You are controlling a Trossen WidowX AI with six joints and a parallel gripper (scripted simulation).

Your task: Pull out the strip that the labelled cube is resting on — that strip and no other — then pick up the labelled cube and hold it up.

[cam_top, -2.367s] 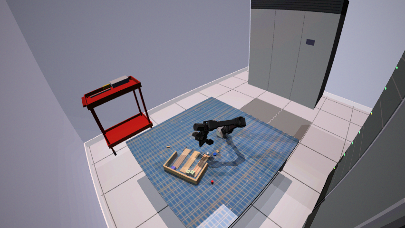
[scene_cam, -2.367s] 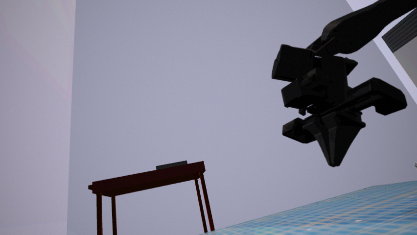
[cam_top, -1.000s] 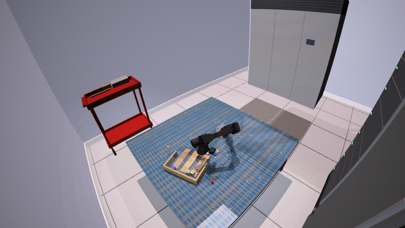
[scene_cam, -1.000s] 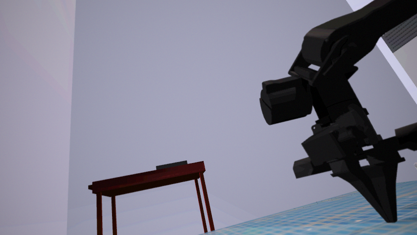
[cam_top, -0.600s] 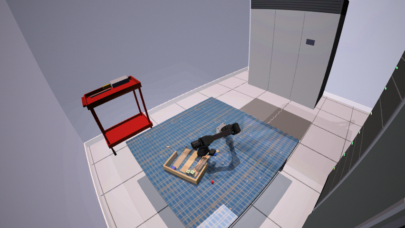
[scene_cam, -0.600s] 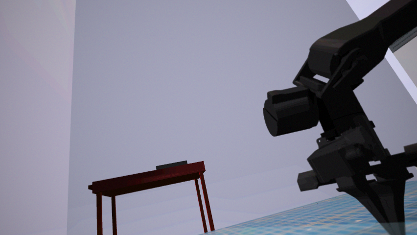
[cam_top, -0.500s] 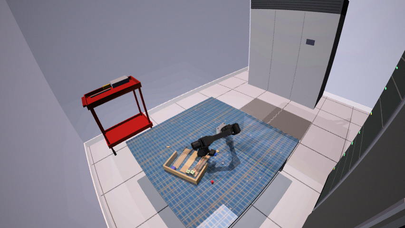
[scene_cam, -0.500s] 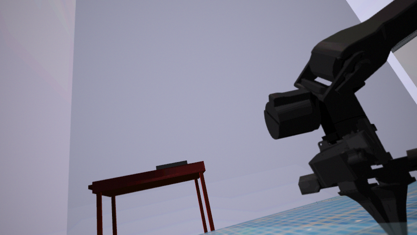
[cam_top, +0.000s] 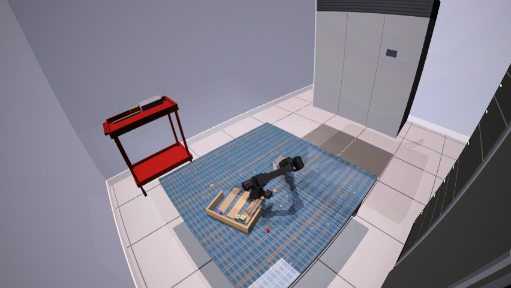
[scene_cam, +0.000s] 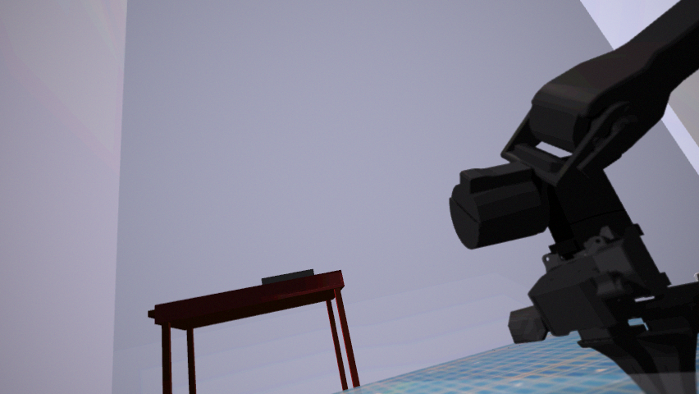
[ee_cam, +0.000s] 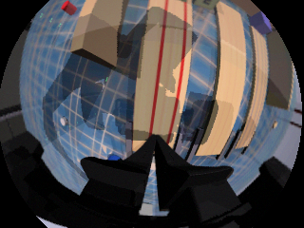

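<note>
My gripper (ee_cam: 155,137) is shut and empty, its tips over the near end of the red-lined strip (ee_cam: 146,95) (cam_top: 254,206) in the wrist view. A plain strip (ee_cam: 232,52) (cam_top: 239,205) and a grooved strip (ee_cam: 259,57) (cam_top: 230,199) lie beside it. Two pale green cubes stand close together at the strips' far ends, a left cube (cam_top: 237,216) and a right cube (cam_top: 243,217). One cube with a dark letter (ee_cam: 205,3) shows at the wrist view's top edge. I cannot tell exactly which strip each cube rests on. A purple cube (cam_top: 218,212) (ee_cam: 261,22) is by the grooved strip's far end.
A wooden three-sided frame (cam_top: 228,219) (ee_cam: 97,35) surrounds the strips, with its open side toward the arm. A small red object (cam_top: 267,230) (ee_cam: 68,8) lies outside it. A blue object (ee_cam: 114,157) lies left of the fingers in the wrist view. A red cart (cam_top: 161,164) stands beyond the mat.
</note>
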